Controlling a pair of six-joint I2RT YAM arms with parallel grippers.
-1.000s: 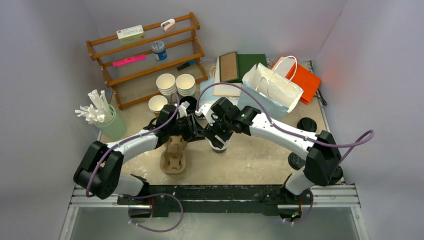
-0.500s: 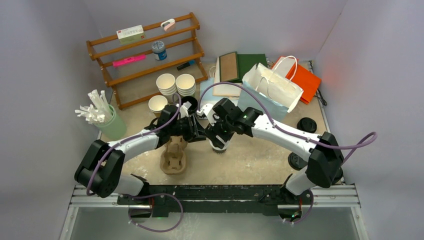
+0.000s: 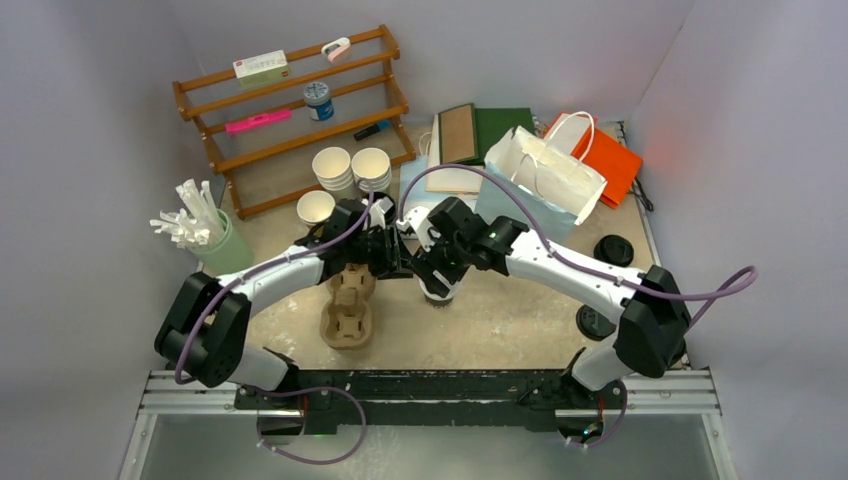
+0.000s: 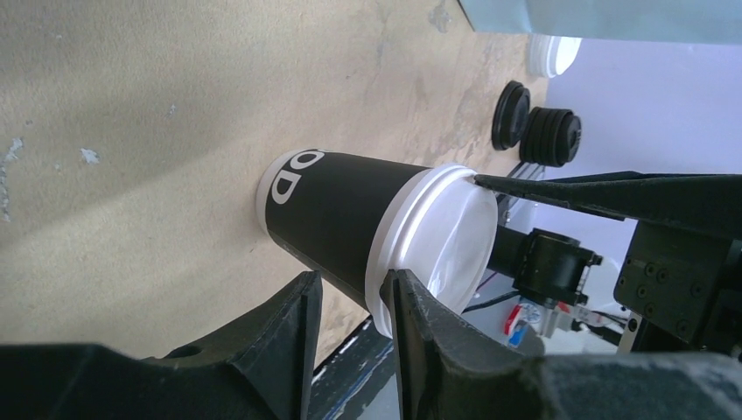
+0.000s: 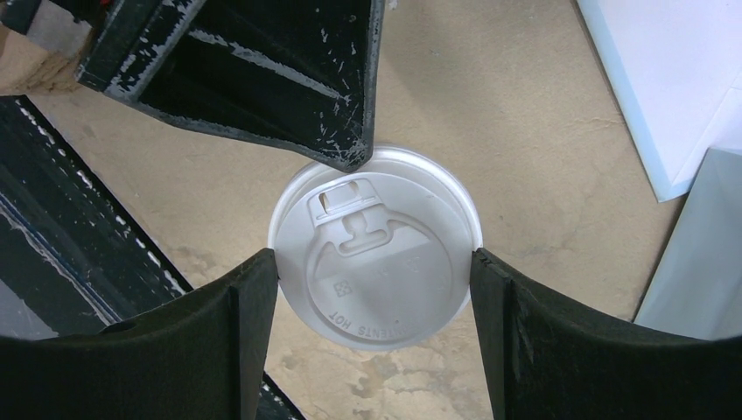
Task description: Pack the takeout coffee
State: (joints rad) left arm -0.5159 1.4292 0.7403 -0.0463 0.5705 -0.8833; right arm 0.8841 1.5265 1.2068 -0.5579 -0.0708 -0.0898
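now right pincer clasps takeout coffee lid; left pincer narrow, tip at rim; cup carrier near.

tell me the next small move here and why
Probably ease the left gripper back off the lid: one of its tips touches the rim, while the right gripper clasps the lid on both sides. Clearing it first should let the right lift the cup cleanly.
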